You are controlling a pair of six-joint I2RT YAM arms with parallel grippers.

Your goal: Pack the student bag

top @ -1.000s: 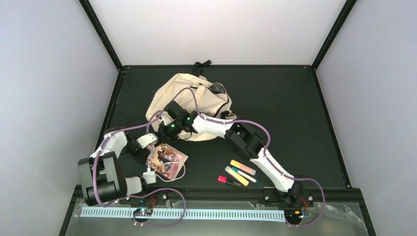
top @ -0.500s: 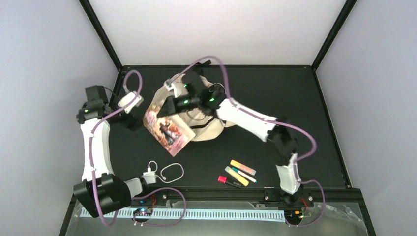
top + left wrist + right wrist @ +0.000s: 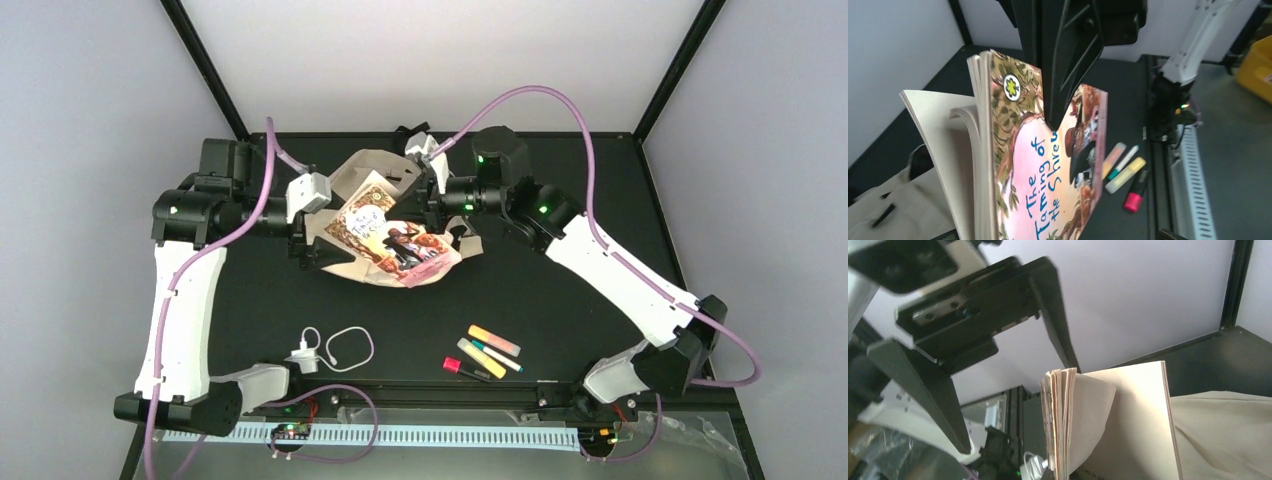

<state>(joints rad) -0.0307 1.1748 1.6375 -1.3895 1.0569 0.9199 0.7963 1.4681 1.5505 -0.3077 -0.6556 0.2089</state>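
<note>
1. Well, the student bag (image 3: 1233,440) lies slumped at the far middle of the black bench (image 3: 580,220), its cream fabric mostly hidden from above by a book.
2. That book (image 3: 390,238), a paperback with "The Taming of the Shrew" on its colourful cover, hangs over the bag. Its cover shows from above and loose pages fan off its back.
3. Reaching in from the right, the right end effector (image 3: 1055,112) is pinched together on the book's upper edge, with one black finger lying across the cover.
4. Coming from the left, the left end effector (image 3: 1018,410) stands with its fingers wide apart at the book's left end. The far finger is just beside the page edges, and I cannot tell whether it touches them.
5. Nearer the arms' bases, right of the middle, a few highlighters (image 3: 490,348) lie side by side, with a pink-capped one (image 3: 455,366) closest to the near edge.
6. Left of them, well apart, sits a white charger (image 3: 303,358) with its thin cable (image 3: 348,346) looped beside it.
</note>
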